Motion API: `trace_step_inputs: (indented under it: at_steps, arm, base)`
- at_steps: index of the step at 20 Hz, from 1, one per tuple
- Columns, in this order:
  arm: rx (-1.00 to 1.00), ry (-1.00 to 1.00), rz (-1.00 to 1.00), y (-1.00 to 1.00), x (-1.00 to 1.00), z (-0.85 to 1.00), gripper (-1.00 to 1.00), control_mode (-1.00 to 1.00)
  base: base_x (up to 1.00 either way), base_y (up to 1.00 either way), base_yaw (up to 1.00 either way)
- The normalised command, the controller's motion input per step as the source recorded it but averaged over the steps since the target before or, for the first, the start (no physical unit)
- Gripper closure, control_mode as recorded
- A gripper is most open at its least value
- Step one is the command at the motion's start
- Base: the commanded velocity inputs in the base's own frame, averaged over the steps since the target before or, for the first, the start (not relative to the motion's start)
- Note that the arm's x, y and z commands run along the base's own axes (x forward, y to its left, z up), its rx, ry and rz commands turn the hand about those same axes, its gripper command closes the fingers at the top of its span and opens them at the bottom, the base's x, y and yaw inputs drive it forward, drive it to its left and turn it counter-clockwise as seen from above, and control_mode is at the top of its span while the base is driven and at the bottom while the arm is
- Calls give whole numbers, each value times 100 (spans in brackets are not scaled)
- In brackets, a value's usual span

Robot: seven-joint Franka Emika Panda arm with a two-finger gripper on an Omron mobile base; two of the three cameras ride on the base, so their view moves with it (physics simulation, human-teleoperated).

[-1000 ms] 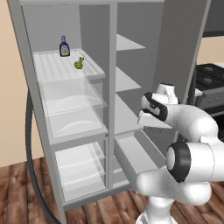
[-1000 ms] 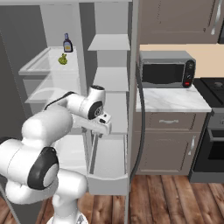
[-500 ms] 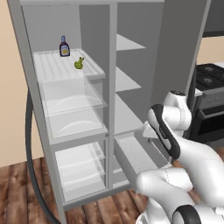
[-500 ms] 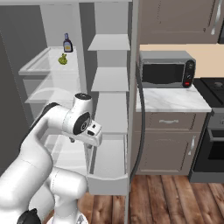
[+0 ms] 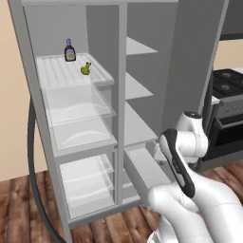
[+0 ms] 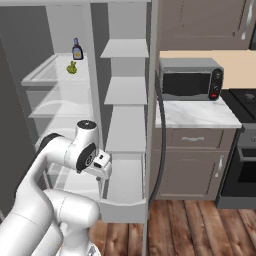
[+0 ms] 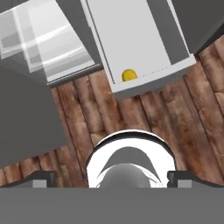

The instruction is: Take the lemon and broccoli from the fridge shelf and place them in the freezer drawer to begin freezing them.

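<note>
The small yellow oval lemon (image 7: 128,75) lies in the shallow light-grey pull-out freezer drawer (image 7: 144,43), at its front wall. The small green bumpy broccoli (image 5: 86,69) sits on the ribbed whitish fridge shelf (image 5: 57,73), near a dark yellow-labelled bottle (image 5: 70,50). The dark two-finger gripper (image 7: 109,178) hangs spread wide and empty over the wooden floor (image 7: 131,118).

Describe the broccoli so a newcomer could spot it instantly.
Look into the open fridge's left column at the top ribbed fridge shelf. The broccoli sits near that shelf's front right. It is a small green floret, unlike the taller dark bottle with a yellow label standing behind it.
</note>
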Motion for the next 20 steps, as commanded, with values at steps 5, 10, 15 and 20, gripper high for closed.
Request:
trace_step_inputs:
  at_steps: [5, 10, 15, 20]
  arm:
    - [1, 4, 1, 9, -3, -7, -100, 100]
    - [0, 0, 0, 0, 0, 0, -100, 100]
    - [0, 0, 0, 0, 0, 0, -100, 100]
    - [0, 0, 0, 0, 0, 0, -100, 100]
  base:
    - [-1, 17, 5]
    - [0, 56, 18]
    - [18, 25, 20]
    - [41, 7, 20]
